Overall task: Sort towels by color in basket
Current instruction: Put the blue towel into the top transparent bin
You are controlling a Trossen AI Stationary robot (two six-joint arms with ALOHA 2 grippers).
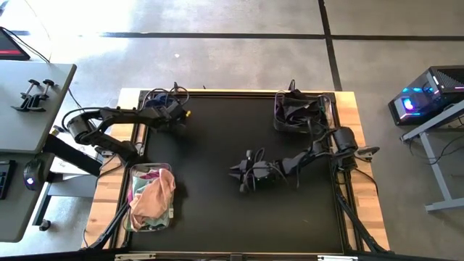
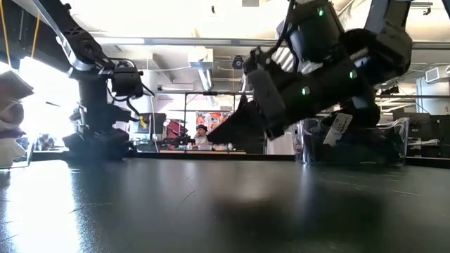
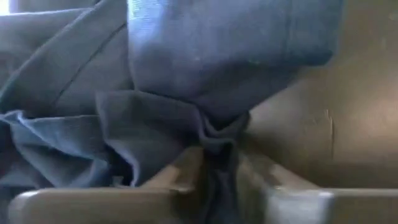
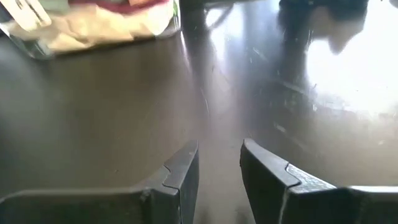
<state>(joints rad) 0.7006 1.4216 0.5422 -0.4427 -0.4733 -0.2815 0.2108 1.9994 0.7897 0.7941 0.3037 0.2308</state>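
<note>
My left gripper (image 1: 161,109) reaches into a bin at the table's far left corner and is shut on a navy towel (image 3: 217,62); more navy cloth (image 3: 56,130) lies bunched beside it. My right gripper (image 1: 239,174) hovers low over the bare middle of the table, fingers slightly open with nothing between them (image 4: 219,158). A clear bin (image 1: 130,190) at the near left holds pale pink, magenta and mint towels (image 1: 154,197). Another clear bin (image 1: 328,109) at the far right holds black towels (image 1: 299,112). My left gripper pinches a gathered fold of the navy towel (image 3: 217,134) between its two fingers (image 3: 180,171). The cloth bunches into creases at the fingertips and spreads out wide beyond them. How many layers it has cannot be told.
The black mat (image 1: 217,138) lies open between the three bins. The wooden table edge (image 1: 366,181) frames it. A desk (image 1: 36,87) stands to the left and a computer (image 1: 428,98) to the right. A person shows far off in the room (image 2: 202,135).
</note>
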